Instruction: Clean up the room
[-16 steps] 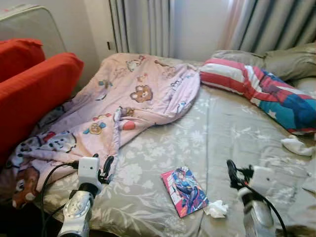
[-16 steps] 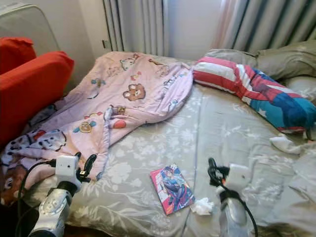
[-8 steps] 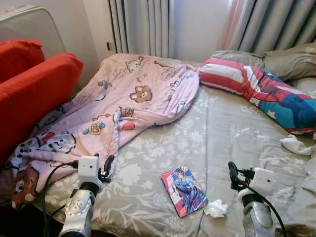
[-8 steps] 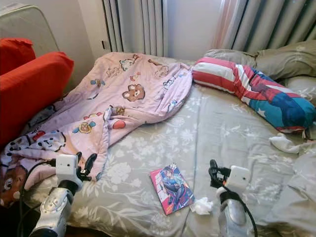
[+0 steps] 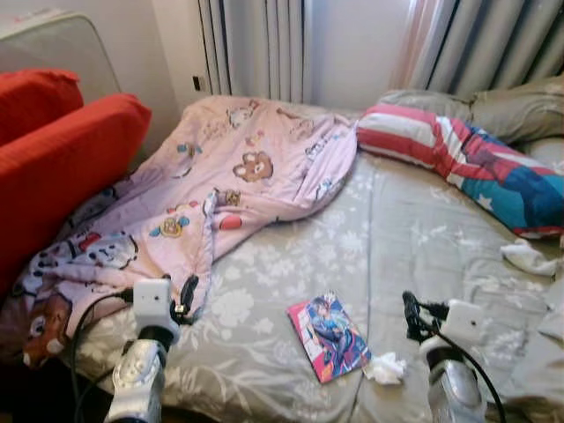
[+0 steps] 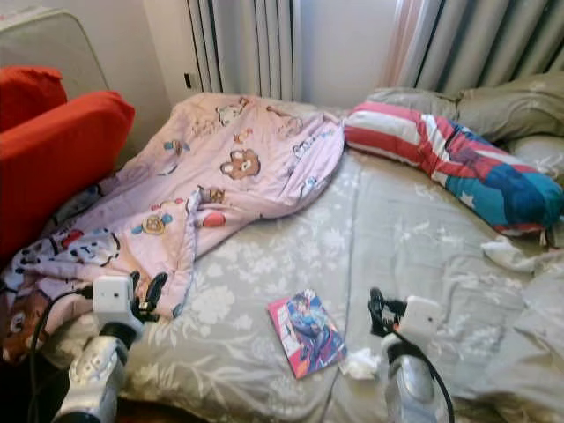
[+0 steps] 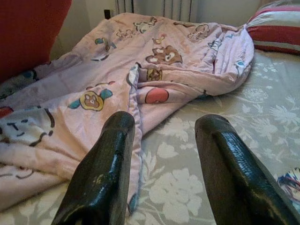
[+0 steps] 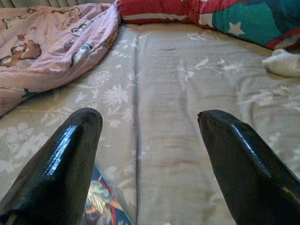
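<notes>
Meanwhile both arms have shifted slightly; left gripper (image 5: pixel 188 298) and right gripper (image 5: pixel 411 315) hover spread wide, empty, over the floral bed (image 5: pixel 397 229), comic book (image 5: pixel 328 337) between them, pink blanket (image 5: pixel 229 189) beside curtains (image 5: pixel 256 44)

The left gripper (image 5: pixel 187 298) sits a touch nearer the edge of the grey floral bed (image 5: pixel 388 229) than a second ago, fingers (image 7: pixel 105 173) parted over the rumpled pink cartoon-print blanket (image 5: pixel 220 189). The right gripper (image 5: pixel 411 315) edges slightly left, above the crumpled white tissue (image 5: pixel 385 368) beside the colourful comic book (image 5: pixel 329 338). Nothing on the bed itself moves.
</notes>
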Tool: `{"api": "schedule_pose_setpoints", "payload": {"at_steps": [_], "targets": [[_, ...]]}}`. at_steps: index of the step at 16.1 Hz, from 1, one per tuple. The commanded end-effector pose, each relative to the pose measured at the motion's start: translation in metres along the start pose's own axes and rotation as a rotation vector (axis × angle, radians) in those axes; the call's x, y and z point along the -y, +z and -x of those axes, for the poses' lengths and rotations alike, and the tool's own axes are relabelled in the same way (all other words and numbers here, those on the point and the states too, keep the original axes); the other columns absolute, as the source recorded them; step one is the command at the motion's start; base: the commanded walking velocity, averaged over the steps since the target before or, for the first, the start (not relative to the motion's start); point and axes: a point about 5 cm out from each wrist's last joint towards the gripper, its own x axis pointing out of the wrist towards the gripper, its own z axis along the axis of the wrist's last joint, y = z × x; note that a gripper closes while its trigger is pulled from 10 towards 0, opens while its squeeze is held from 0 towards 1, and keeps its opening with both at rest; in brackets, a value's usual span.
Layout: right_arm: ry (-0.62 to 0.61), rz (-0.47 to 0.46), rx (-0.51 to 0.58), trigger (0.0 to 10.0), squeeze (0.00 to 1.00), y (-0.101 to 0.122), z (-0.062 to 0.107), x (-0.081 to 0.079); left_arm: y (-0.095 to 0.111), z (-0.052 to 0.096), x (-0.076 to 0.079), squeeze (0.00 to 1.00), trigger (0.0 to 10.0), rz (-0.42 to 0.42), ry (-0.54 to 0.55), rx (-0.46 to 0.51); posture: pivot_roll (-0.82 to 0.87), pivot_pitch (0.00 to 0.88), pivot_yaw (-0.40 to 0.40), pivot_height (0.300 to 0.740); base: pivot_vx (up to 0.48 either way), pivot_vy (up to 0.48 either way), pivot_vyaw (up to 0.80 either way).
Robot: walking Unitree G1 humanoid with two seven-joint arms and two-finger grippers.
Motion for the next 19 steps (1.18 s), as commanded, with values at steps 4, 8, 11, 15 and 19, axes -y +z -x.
{"api": "schedule_pose_setpoints", "payload": {"at_steps": [4,8,11,15,19], "targets": [[-0.002,-0.013,-0.015,10.0,0.00,-0.005,0.002,-0.003,-0.007,0.007,-0.001,0.00,10.0,0.012,0.011,-0.041,0.15,0.031,-0.006,0.675,0.000,0.000,0.00],[0.011,-0.015,-0.057,10.0,0.00,-0.010,0.003,-0.007,-0.011,0.014,-0.005,0.00,10.0,0.000,0.017,-0.059,0.15,0.022,-0.001,0.656,0.000,0.000,0.00],[0.015,-0.009,-0.030,10.0,0.00,-0.007,0.003,-0.004,-0.014,0.012,-0.002,0.00,10.0,-0.009,0.015,-0.092,0.14,0.017,-0.002,0.641,0.000,0.000,0.00],[0.009,-0.006,-0.038,10.0,0.00,-0.006,0.002,-0.002,-0.015,0.014,-0.005,0.00,10.0,0.009,0.033,-0.099,0.15,0.014,-0.011,0.641,0.000,0.000,0.00],[0.028,-0.005,-0.071,10.0,0.00,-0.009,0.001,-0.004,-0.017,0.013,-0.008,0.00,10.0,0.029,0.039,-0.128,0.15,0.031,-0.016,0.641,0.000,0.000,0.00]]}}
